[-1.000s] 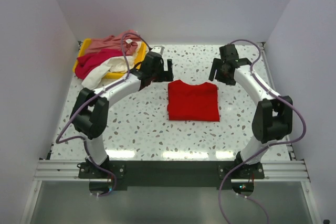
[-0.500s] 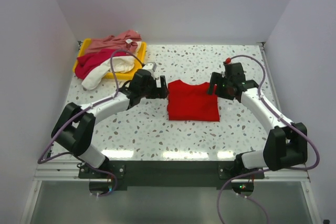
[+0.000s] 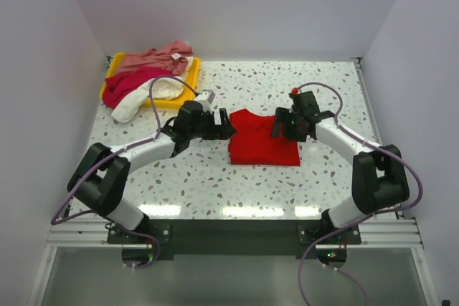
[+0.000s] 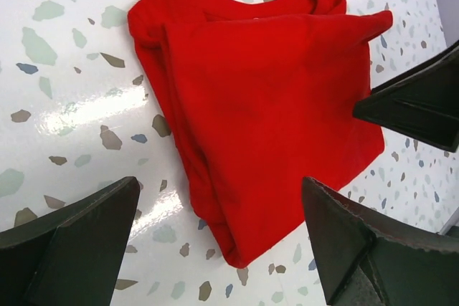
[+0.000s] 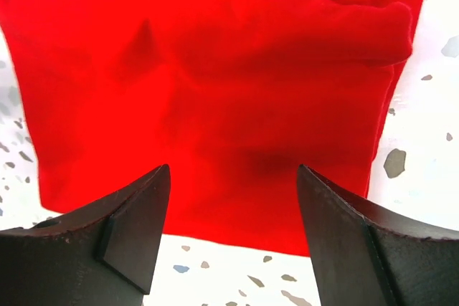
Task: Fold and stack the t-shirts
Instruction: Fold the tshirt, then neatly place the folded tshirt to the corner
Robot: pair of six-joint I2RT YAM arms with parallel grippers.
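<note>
The red shirt [image 3: 264, 141] lies mid-tabletop [image 3: 215, 184], already folded into a neat near-square with the neckline at its far edge, and it has not shifted over the last second. What has changed is the arms. A second ago both grippers were already on either side of the shirt; since then they have only dropped slightly and shifted a little toward the front. The left fingers [image 4: 72, 241] now hang spread wide just off its left edge, gripping nothing. The right fingers [image 5: 115, 234] are likewise apart and empty, poised low over the right half of the cloth; whether they touch it is hard to tell. That probably points to a final fold or a tidy-up of this shirt. The other three shirts [image 3: 154, 59] sit crumpled in and over the tray, well apart, so most of the task remains.
</note>
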